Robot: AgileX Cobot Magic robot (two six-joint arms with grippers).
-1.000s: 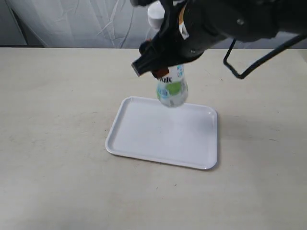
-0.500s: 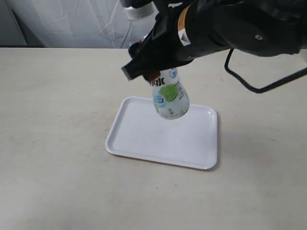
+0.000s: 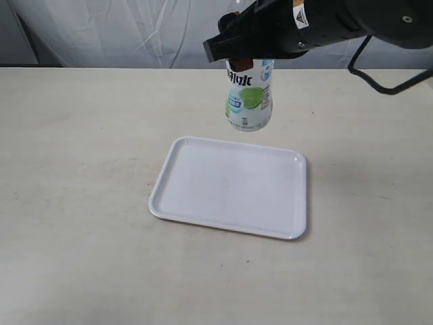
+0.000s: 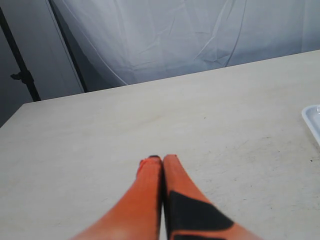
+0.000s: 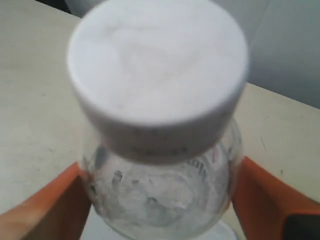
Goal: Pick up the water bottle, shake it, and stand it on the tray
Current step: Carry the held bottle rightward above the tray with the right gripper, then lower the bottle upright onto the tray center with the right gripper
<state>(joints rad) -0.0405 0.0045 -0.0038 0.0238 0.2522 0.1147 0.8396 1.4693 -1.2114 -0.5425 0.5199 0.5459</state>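
Beige tabletop [image 3: 81, 169]; small clear plastic water bottle [image 3: 248, 101] aloft, upright, at 12 o'clock of flat white rectangular tray [image 3: 203, 203], clamped at shoulder by right gripper [image 3: 247, 62]; likely light, slick, squashable; left gripper [image 4: 162, 160] pinched closed, empty

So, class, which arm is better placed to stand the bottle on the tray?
Right: its jaws grip the water bottle in the air by the tray; the left jaws are shut, empty.
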